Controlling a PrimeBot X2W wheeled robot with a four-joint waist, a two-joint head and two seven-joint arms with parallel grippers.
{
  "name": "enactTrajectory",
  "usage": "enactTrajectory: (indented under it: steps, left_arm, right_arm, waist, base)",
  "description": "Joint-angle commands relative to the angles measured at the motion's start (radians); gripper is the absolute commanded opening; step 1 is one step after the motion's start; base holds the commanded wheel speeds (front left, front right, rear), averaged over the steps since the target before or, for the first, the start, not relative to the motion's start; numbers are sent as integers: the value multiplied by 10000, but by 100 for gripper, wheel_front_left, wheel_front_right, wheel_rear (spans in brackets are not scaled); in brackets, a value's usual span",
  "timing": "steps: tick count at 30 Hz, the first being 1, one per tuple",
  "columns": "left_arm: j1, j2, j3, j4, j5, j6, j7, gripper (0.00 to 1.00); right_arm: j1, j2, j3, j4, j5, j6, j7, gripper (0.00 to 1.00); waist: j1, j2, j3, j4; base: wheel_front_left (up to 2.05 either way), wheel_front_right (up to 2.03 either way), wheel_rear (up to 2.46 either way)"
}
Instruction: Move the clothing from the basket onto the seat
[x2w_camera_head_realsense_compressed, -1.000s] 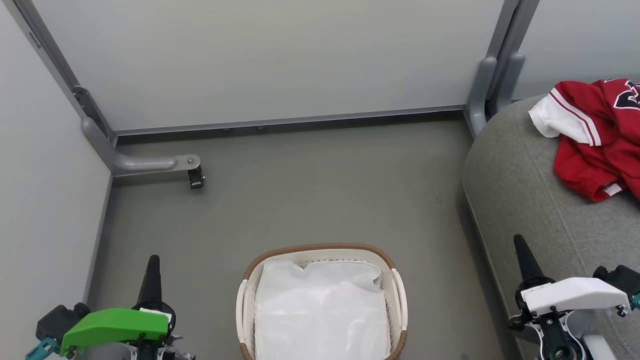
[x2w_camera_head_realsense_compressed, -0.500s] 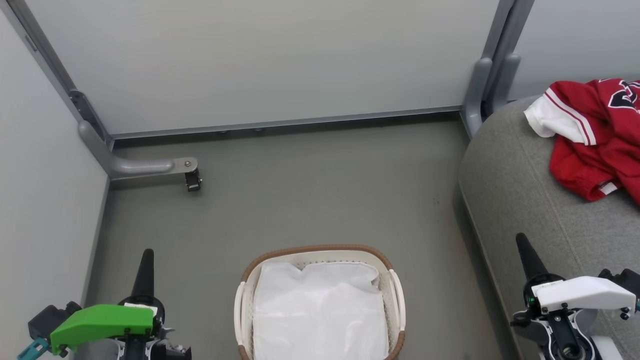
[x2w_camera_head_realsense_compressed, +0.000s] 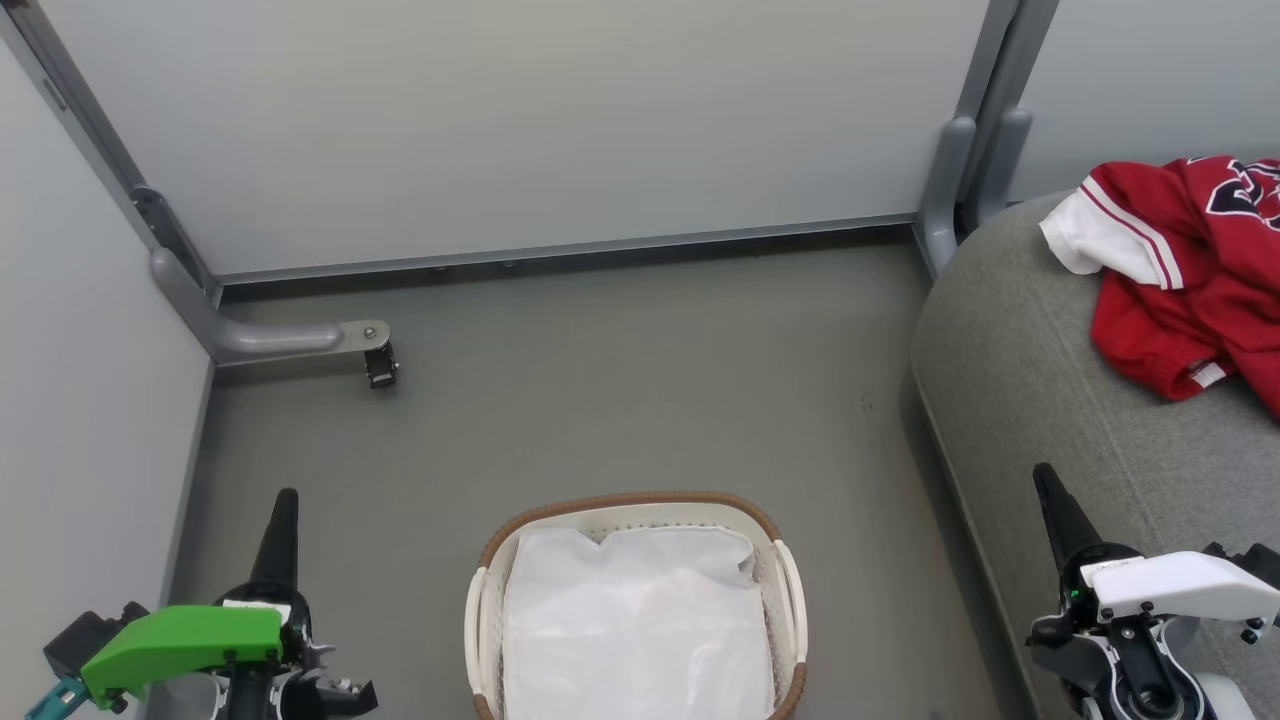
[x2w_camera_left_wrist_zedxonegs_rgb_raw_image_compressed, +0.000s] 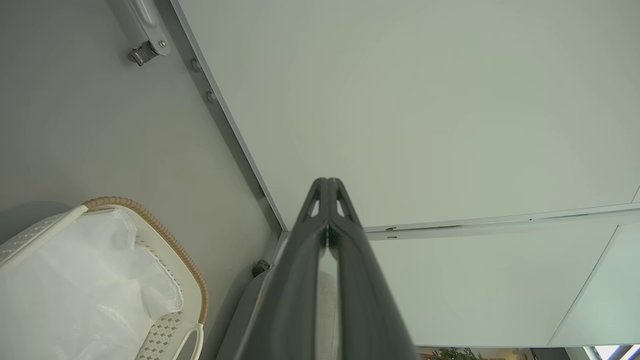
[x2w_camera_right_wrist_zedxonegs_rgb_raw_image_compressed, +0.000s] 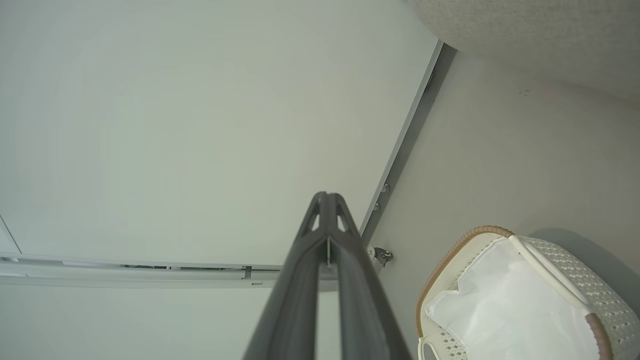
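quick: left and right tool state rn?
Left tool: closed, holding nothing.
Right tool: closed, holding nothing.

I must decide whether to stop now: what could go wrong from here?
1. The basket seems to hold just its white lining; another grasp may pull that out.
2. The clothing lies near the rounded corner of the seat, so part may slip off.
3. The right end effector, shut, appears close to the seat and may brush it.
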Motion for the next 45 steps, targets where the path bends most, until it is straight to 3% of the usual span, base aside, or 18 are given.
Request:
enactTrajectory:
  steps: [1, 28, 45]
  left_arm:
    - [-253, 65, 54, -94, -210, -54, 72, 0]
    - [-410, 30, 458, -124, -1865, -203, 608, 0]
    - [-372, -3, 500, -115, -1793, -206, 624, 0]
  right_arm:
    - [-169, -60, -58, -95, 215, -1, 69, 0]
    - [-174, -75, -250, -153, 2100, -3, 571, 0]
    - [-169, -74, -247, -149, 2090, -3, 563, 0]
  waist:
    - [0, 0, -5, -8]
    - [0, 0, -92, -172]
    - [0, 0, -94, -175]
  base:
    - [0, 0, 0]
    - [0, 0, 0]
    - [0, 0, 0]
